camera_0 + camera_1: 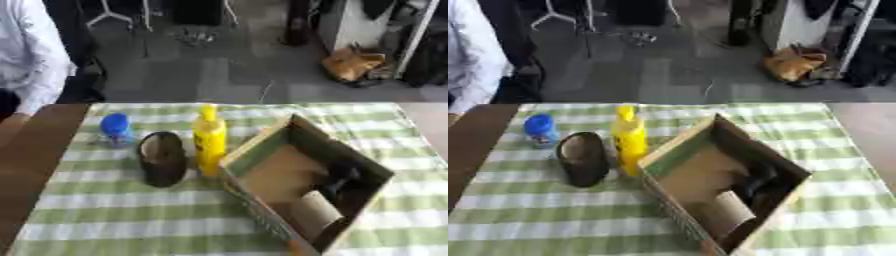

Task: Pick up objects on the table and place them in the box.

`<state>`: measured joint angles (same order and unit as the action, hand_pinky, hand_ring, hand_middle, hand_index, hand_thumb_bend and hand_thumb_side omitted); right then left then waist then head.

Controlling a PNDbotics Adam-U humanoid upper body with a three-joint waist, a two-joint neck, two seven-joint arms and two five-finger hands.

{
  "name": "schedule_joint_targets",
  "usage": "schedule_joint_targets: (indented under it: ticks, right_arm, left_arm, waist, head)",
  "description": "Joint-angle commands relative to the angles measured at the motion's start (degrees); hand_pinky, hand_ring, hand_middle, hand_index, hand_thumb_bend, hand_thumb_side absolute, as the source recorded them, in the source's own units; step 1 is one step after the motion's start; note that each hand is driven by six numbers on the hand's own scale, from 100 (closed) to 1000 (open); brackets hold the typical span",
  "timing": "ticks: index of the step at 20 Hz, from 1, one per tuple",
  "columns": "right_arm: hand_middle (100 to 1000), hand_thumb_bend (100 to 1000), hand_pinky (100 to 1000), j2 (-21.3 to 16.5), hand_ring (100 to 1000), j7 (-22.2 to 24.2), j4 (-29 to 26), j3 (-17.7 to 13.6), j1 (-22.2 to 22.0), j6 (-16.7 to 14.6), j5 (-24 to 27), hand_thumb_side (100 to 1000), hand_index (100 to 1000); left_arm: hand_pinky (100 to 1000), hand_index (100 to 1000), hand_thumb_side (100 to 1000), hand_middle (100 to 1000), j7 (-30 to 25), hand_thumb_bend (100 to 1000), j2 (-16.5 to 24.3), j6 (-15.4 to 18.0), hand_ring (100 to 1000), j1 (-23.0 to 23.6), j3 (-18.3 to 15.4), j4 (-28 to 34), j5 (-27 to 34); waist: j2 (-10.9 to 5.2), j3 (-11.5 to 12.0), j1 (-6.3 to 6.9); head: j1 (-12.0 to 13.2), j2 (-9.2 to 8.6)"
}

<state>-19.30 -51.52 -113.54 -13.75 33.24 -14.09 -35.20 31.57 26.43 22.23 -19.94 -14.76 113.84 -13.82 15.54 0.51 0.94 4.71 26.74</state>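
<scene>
An open cardboard box [262, 145] stands on the green-and-white checked tablecloth, right of centre. Inside it lie a dark object [339, 180] and a pale roll-shaped thing [317, 210]. Just left of the box stands a yellow bottle [209, 142] with a yellow cap. Beside that lies a dark brown round object [163, 159] with a pale inside. Further left stands a small clear container with a blue lid [115, 130]. Neither of my hands shows in either view.
The table's bare brown edge [35, 150] runs along the left. A person in a white top [31, 55] sits at the far left, off the table. Bags and stands sit on the floor beyond the table.
</scene>
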Motion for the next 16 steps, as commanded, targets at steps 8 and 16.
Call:
schedule_joint_targets:
  ticks: [8,16]
  right_arm:
    - [743,100,790,-0.77,814,-0.45,-1.05,-0.26,0.79,-0.34,0.12,1000,722]
    - [742,100,791,-1.09,814,-0.45,-1.05,0.01,0.54,-0.30,0.03,1000,722]
  left_arm:
    - [756,1000,1000,917,0.15,100,1.06,0.10,957,-0.31,-0.66,0.75,0.32]
    - [742,1000,982,965,-3.19,100,6.58,-5.95,962,-0.83,-0.24,0.75,-4.12]
  waist:
    - [-0.96,0.14,-0.06]
    - [-1.28,0.25,0.56]
  head:
    - [0.20,-0.42]
    - [0.65,-0.05]
